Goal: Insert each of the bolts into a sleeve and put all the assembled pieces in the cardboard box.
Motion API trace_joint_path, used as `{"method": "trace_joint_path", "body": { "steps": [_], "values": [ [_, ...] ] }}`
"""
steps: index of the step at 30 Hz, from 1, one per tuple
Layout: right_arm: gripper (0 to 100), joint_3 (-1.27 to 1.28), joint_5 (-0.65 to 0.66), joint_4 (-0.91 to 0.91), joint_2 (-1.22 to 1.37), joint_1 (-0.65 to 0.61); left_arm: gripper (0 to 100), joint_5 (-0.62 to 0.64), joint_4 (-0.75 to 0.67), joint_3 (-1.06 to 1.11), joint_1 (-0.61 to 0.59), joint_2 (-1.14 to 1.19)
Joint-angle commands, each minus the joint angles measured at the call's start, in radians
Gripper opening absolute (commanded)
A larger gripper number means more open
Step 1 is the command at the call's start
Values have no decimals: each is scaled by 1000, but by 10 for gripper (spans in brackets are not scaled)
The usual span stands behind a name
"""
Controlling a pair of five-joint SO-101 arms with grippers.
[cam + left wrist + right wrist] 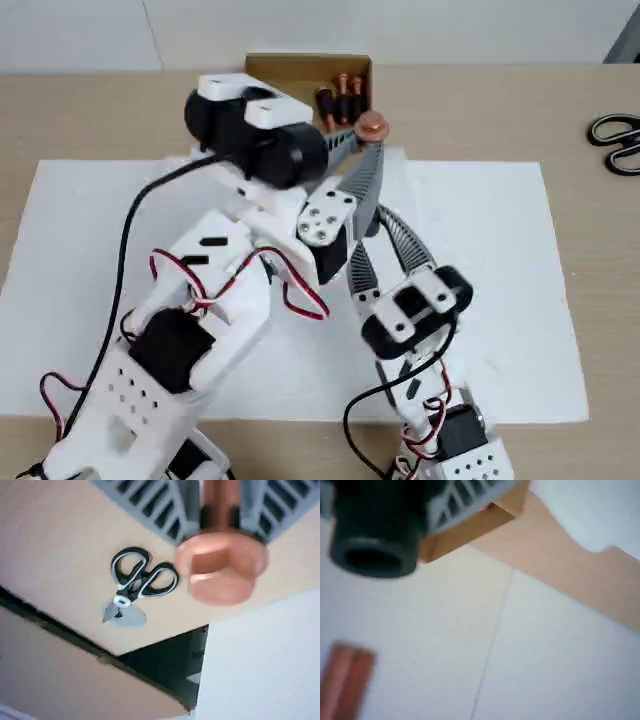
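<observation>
On the surface [500,110] a white sheet [500,290] runs up to the box [290,68], and both arms crowd its near right corner, so your first risk is collision: a claw swinging toward its partner could clip the other arm or shove the box and the finished pieces [340,98] lying inside. The right claw [380,515] is clamped on the black sleeve [372,545], open end showing, with the box close behind it. The left claw [218,515] pinches the copper bolt [220,565] by its shank, head bare, just off the box's corner. The bore looks only a little wider than the shank, so a tilted approach would likely jam the tip on the rim and twist either part loose. A dropped bolt would probably roll across the sheet, perhaps toward the scissors [140,580].
</observation>
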Motion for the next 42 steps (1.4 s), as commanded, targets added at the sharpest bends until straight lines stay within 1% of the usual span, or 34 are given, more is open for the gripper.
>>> {"method": "trace_joint_path", "body": {
  "steps": [1,4,7,19,22,25,28,31,34,36,42],
  "values": [
    [4,6,-74,-25,-13,10,6,-58,-41,10,6,-29],
    [4,6,-78,-25,-15,10,6,-71,-89,39,6,-28],
    [4,6,-80,-25,-15,10,6,-68,-107,85,8,-29],
    [4,6,-80,-30,-15,10,6,-72,-101,153,49,-31],
    [4,6,-80,-30,-15,12,7,-83,-38,140,49,-32],
    [4,6,-80,-31,-15,12,8,-157,72,128,51,-32],
    [4,6,-80,-31,-15,12,13,-193,176,97,54,-32],
    [4,6,-80,-30,-15,12,88,-195,250,54,52,-32],
    [4,6,-80,-30,-15,12,183,-193,295,31,51,-32],
    [4,6,-80,-30,-15,12,220,-193,318,19,51,-32],
    [4,6,-80,-27,-15,12,238,-203,325,12,46,-32]
  ]
}}
